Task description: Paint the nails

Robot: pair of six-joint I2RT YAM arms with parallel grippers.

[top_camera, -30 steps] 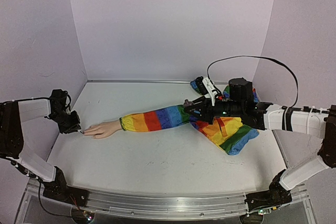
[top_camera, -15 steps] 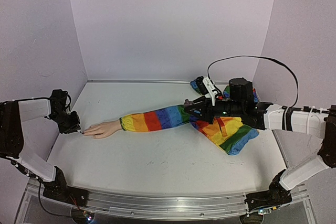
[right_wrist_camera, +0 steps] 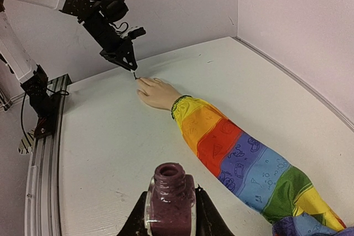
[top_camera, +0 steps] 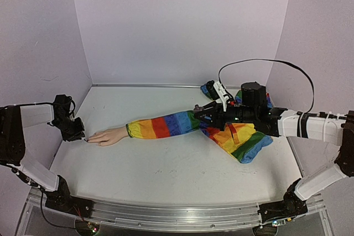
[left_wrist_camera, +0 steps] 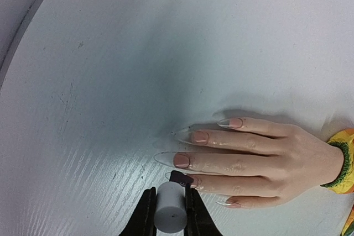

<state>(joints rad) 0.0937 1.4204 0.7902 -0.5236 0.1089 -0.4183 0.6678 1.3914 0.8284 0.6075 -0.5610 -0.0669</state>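
From where I stand, the whole job sits at the left of the overhead picture. The hand (top_camera: 108, 136) lies flat on the tabletop (top_camera: 166, 164), fingers stretched toward the left edge, with the striped sleeve (top_camera: 163, 126) trailing off to the right. The left end effector (top_camera: 79, 133) is right at those fingertips, by far the nearer of the two. It is closed on the grey cap (left_wrist_camera: 170, 214) of a brush (left_wrist_camera: 180, 178).

In the left wrist picture the fingers run left to right across the lower middle. The nails (left_wrist_camera: 181, 160) are at their left ends, and the left end effector (left_wrist_camera: 170, 208) comes up from the bottom edge, so the brush meets the fingers crosswise. Its dark tip is on or just over the nail of the second finger from the bottom; I can't tell whether it actually touches. Most of the remaining nails lie further up the frame from that tip, side by side, so I'd judge the next stroke needs a small shift upward in that view, or a drag along the finger's length.

The right end effector (right_wrist_camera: 170, 214) is well apart, over by the sleeve's far end at centre right of the overhead picture. It is clamped on the open bottle (right_wrist_camera: 170, 192) of dark polish, which stands upright.
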